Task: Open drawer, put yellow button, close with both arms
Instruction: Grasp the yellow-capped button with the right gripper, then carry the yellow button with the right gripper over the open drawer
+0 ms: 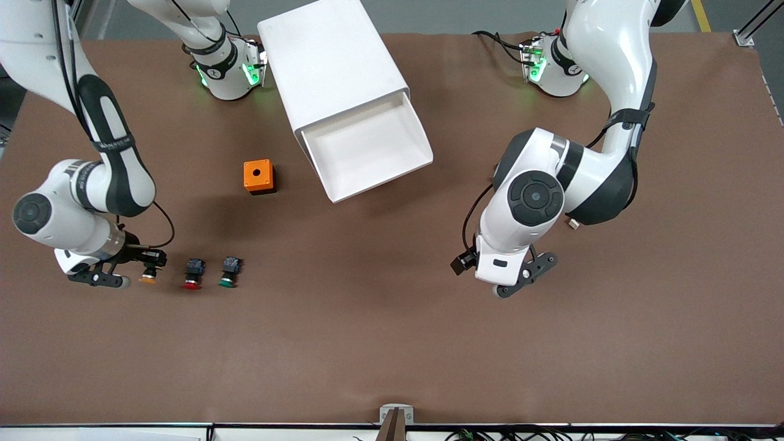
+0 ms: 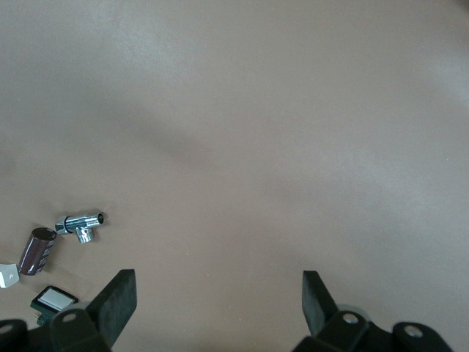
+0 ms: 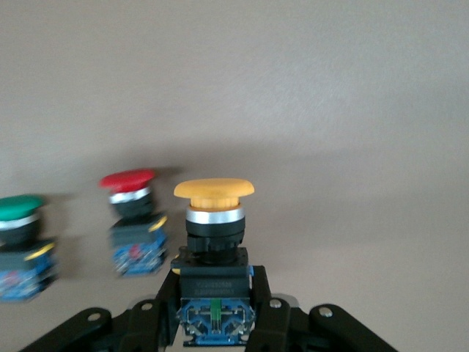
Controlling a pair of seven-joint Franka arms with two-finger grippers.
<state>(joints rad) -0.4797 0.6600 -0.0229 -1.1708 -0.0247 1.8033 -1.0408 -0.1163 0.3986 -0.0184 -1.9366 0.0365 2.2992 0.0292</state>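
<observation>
High front camera overlooks the whole table (image 1: 392, 343); wrist cameras look close.

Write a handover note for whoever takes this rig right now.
Right gripper: jaws shut on the yellow button, at the right arm's end of the table, beside the red button and green button.
Left gripper: jaws open, holding nothing, over bare table at the left arm's end; that arm waits.
Drawer: top one pulled open, nothing seen in it.
Done: drawer opened, button gripped.
Left: carry the button to the drawer, drop it in, close the drawer with both arms.
</observation>
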